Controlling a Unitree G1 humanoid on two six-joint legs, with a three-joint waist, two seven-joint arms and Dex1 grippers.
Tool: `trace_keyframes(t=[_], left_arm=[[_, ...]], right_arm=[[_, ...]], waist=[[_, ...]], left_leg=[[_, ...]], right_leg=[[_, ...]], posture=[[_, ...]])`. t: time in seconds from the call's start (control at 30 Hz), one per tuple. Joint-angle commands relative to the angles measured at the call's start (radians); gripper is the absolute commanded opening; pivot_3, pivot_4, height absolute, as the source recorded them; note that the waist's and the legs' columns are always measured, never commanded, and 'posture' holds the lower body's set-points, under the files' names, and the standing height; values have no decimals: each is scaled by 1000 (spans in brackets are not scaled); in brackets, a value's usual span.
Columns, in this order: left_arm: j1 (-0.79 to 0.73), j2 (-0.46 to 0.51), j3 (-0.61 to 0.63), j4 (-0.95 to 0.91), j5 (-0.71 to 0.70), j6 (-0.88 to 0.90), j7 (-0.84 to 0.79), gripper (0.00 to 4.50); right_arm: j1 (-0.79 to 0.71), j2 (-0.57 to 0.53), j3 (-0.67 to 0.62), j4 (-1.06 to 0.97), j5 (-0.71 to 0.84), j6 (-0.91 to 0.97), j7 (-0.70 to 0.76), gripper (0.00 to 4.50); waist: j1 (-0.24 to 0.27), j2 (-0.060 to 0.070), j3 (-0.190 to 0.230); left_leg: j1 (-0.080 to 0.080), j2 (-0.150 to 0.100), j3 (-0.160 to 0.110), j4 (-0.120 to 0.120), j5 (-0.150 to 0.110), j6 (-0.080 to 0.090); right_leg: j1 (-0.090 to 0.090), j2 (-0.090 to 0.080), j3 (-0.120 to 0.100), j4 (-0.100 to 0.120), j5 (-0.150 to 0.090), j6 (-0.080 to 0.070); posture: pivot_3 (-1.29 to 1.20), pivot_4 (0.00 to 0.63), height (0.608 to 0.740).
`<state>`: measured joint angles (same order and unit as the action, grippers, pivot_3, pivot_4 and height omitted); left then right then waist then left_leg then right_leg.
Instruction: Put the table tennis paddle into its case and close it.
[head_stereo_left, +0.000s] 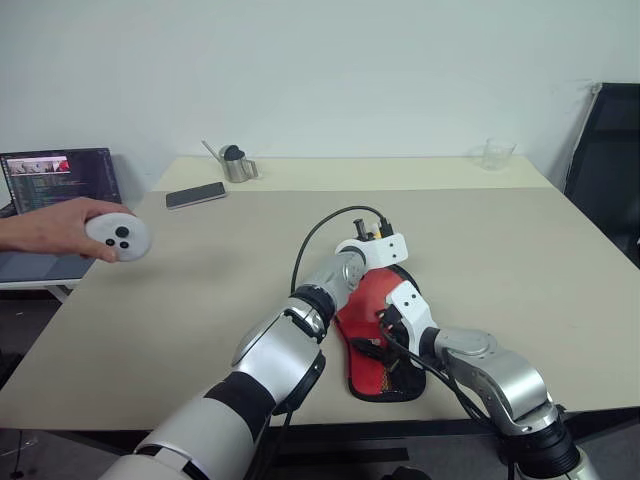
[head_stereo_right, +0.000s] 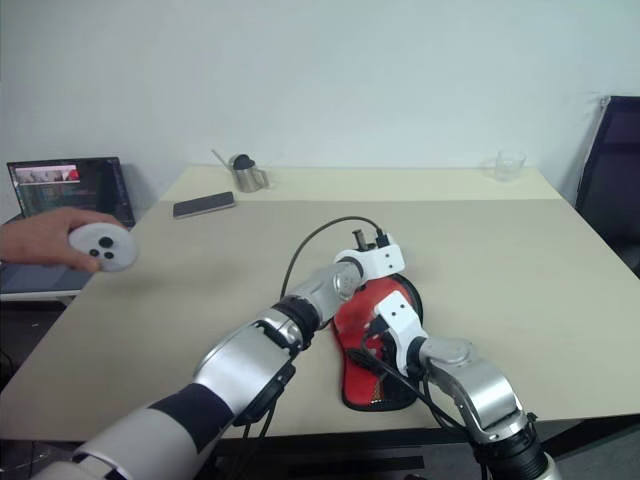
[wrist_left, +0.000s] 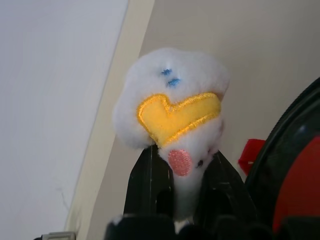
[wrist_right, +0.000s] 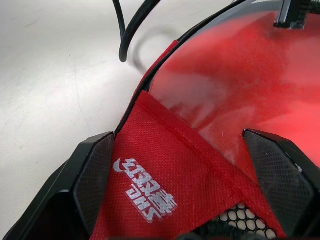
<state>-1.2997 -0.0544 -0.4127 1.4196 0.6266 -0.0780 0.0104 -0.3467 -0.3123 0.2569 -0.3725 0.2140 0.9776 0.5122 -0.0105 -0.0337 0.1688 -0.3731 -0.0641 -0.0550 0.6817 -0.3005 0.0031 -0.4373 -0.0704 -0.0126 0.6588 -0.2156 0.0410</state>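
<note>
Right now our left gripper (wrist_left: 187, 192) is pinched shut on a small white plush charm (wrist_left: 172, 100) with a yellow patch and a pink dot, likely the zip pull of the case (head_stereo_left: 385, 375), though we cannot trace the link. Our right gripper (wrist_right: 192, 175) stands wide open, its 2 fingers (wrist_right: 95, 175) straddling the red fabric with the white logo and a bit of mesh. The case lies on the table (head_stereo_left: 200, 290) near its front edge, between our 2 arms, and the table tennis paddle (wrist_right: 240, 75) looks to be at least partly inside it, its glossy red face showing past the fabric flap. We judge the case soft and light, apt to bunch and slide when the zip is drawn, so it wants pinning at the narrow handle end or the trimmed edge; the paddle is stiff and its rubber grippy. The left wrist view reveals the plush best; the right wrist view gives the logo and flap edge; the head views add a person's hand (head_stereo_left: 55, 228) holding a white controller (head_stereo_left: 118, 237), well apart at the left.
</note>
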Motion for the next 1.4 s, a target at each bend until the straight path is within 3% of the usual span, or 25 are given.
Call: trace_keyframes(t=[0.03,0.33,0.37,0.63,0.83,1.1,1.23,1.33,1.4], left_arm=[[-24,-41,-18,-29,16,-43,19,165],[19,-57,27,-28,-35,-26,-95,165],[26,-55,22,-28,-31,-33,-110,904],[73,-28,-13,-30,10,-20,-150,3719],[66,0,-5,-36,-3,-26,-166,3719],[41,70,34,-69,-73,-178,-320,3719],[27,130,124,-118,-191,-280,-472,3719],[56,211,132,-200,-236,-436,-607,3719],[82,249,166,-268,-310,-446,-720,3719]], right_arm=[[27,-6,18,-2,19,43,-3,4500],[8,-3,28,36,19,14,4,4500],[2,-2,30,44,18,8,6,4500],[-43,5,44,124,10,-52,31,4500],[-80,-11,35,166,7,-92,57,4500],[-141,-155,-24,125,67,-96,197,4500],[-153,-331,-61,44,145,-92,378,4500],[-183,-466,-110,62,186,-112,493,4500],[-197,-521,-133,89,202,-136,542,4500]], waist=[[6,0,0],[8,0,0],[7,0,0],[5,0,-1],[3,1,-3],[3,1,-2],[5,2,0],[4,2,2],[5,2,2]], left_leg=[[0,0,0,0,0,0],[0,0,0,0,0,0],[1,0,0,0,0,0],[15,3,-1,-2,-1,2],[14,4,-1,-2,-1,2],[11,4,-2,-2,-1,1],[7,4,-1,-2,-1,2],[5,4,0,-2,-1,1],[5,4,0,-2,-2,1]], right_leg=[[0,0,0,0,0,0],[0,0,0,0,0,0],[1,1,0,0,0,0],[18,4,-2,-7,-3,5],[18,7,-1,-9,0,2],[16,7,-2,-11,0,1],[13,7,-2,-13,0,1],[11,7,-1,-15,0,1],[11,3,-1,-16,0,1]], posture=[[0,150,740],[0,150,740],[0,150,740],[0,150,740],[0,150,740],[0,150,740],[0,150,740],[0,150,740],[0,150,740]])
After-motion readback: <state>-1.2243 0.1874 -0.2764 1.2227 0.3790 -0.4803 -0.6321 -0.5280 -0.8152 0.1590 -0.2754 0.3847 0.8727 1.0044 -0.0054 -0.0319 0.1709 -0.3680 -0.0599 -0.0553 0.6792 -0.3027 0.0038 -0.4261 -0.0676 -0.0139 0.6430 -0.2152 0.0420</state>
